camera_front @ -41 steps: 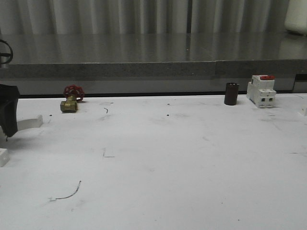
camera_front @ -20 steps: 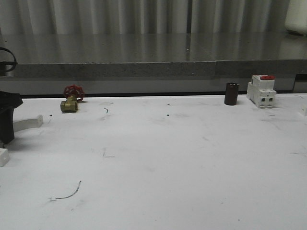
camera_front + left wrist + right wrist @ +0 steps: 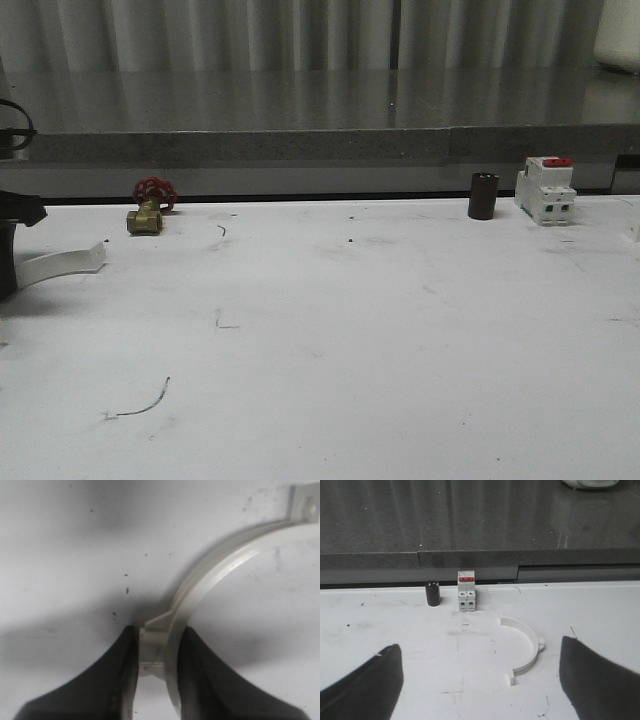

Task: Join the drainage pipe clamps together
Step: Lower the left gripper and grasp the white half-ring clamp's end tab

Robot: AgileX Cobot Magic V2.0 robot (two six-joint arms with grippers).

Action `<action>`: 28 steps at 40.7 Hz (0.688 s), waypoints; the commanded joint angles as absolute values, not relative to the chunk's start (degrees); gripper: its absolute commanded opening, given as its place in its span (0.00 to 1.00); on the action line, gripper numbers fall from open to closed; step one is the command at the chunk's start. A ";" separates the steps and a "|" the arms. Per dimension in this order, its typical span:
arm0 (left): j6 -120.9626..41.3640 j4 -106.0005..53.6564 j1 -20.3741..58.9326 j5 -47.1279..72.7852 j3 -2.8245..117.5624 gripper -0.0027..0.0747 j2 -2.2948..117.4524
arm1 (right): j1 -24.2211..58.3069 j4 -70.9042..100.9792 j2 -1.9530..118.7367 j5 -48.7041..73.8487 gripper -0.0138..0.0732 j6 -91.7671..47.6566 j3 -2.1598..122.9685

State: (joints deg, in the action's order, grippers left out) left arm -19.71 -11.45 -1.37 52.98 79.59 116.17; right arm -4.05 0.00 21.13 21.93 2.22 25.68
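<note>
My left gripper (image 3: pixel 156 667) is shut on one white half-ring drainage pipe clamp (image 3: pixel 215 575), pinching its outer lug and band between the black fingers. In the front view this clamp (image 3: pixel 62 264) juts out from the dark gripper (image 3: pixel 8 250) at the table's far left edge. The second drainage pipe clamp (image 3: pixel 525 647) lies flat on the white table in the right wrist view, between the spread fingers of my right gripper (image 3: pixel 480 680), which is open and holds nothing.
A brass valve with a red handwheel (image 3: pixel 149 206) stands at the back left. A dark cylinder (image 3: pixel 482 195) and a white circuit breaker with a red switch (image 3: pixel 545 189) stand at the back right. A grey ledge (image 3: pixel 320 145) runs behind the table.
The left gripper has closed on its clamp, and the clamp has swung so its end points more to the right. The white piece at the left edge is gone.
</note>
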 commanded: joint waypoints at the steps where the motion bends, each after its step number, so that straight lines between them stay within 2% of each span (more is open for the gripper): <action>1: -19.60 -12.53 -1.43 52.51 81.19 0.18 113.05 | -4.02 -0.35 21.98 17.89 0.91 1.91 27.59; 8: -17.70 -12.68 -0.68 53.02 81.35 0.18 111.03 | -4.02 -0.35 21.98 17.89 0.91 1.91 27.59; 14: -9.73 -8.70 2.28 57.37 83.56 0.18 110.71 | -4.02 -0.35 21.98 17.89 0.91 1.91 27.59; 19: -0.91 -3.61 7.46 61.19 86.29 0.18 110.69 | -4.02 -0.35 21.98 17.89 0.91 1.91 27.59; 28: 7.19 -5.34 18.14 61.99 90.85 0.19 111.59 | -4.02 -0.35 21.98 17.89 0.91 1.91 27.59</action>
